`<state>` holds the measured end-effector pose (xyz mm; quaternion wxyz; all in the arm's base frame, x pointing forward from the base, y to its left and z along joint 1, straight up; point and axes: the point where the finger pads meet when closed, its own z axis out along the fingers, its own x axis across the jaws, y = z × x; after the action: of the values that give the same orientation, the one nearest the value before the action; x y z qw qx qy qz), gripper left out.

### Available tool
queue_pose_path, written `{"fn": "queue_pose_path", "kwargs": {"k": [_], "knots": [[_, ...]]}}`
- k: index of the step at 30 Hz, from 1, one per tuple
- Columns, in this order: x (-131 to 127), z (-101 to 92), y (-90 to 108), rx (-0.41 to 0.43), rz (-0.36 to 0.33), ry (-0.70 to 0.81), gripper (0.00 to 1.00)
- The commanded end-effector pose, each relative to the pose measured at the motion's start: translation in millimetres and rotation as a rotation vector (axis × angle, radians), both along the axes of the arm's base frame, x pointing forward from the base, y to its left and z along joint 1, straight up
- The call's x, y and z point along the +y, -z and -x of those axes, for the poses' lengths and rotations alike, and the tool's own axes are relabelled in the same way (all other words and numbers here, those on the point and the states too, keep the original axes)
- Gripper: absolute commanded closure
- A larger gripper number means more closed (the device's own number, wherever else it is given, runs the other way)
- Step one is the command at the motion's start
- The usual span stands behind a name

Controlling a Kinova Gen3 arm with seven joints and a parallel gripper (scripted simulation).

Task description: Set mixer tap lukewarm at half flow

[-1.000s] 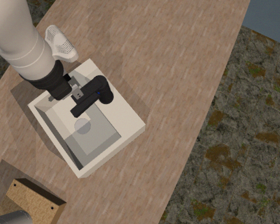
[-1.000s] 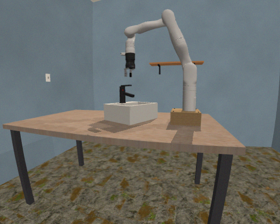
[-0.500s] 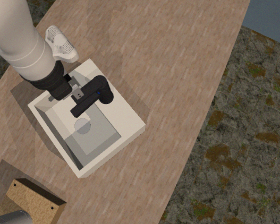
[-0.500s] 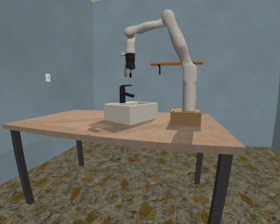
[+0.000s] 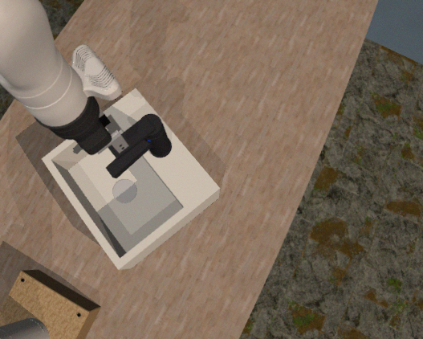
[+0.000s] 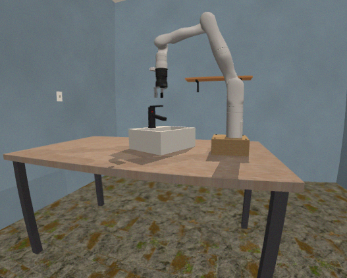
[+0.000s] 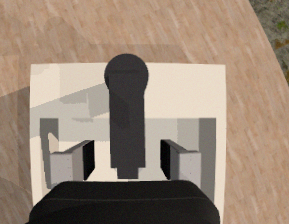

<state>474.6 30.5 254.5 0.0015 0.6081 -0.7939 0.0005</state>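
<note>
A black mixer tap (image 5: 159, 138) (image 6: 151, 118) (image 7: 127, 78) stands at the back rim of a white sink basin (image 5: 186, 177) (image 6: 162, 139) (image 7: 195, 90) on the wooden table. Its lever (image 6: 157, 107) (image 7: 127, 129) lies flat and points straight out over the spout (image 6: 161, 118) (image 5: 119, 165). A red dot (image 6: 151, 112) and a blue dot (image 5: 148, 140) mark the tap's two sides. My gripper (image 5: 114, 132) (image 6: 159, 94) (image 7: 127, 154) is open and empty. It hangs a short way above the lever's free end, one finger to each side of it in the wrist view.
The arm's wooden base block (image 5: 50, 305) (image 6: 230, 145) stands beside the sink. A round drain (image 5: 124, 190) lies in the basin floor. A wall shelf (image 6: 218, 78) hangs behind the arm. The table's edge (image 5: 307, 189) runs to the right of the sink.
</note>
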Motion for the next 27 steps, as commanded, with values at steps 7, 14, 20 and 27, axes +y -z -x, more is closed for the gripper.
{"fn": "queue_pose_path", "kwargs": {"k": [7, 14, 20, 27], "knots": [[-1, -1.2, 16.5, -0.003, 0.003, -0.007, 0.0], [-1, -1.2, 24.8, -0.003, 0.002, -0.007, 0.0], [-1, -1.2, 32.9, -0.004, 0.002, -0.007, 0.0], [-1, -1.5, 38.0, -0.004, 0.002, -0.007, 0.0]]}}
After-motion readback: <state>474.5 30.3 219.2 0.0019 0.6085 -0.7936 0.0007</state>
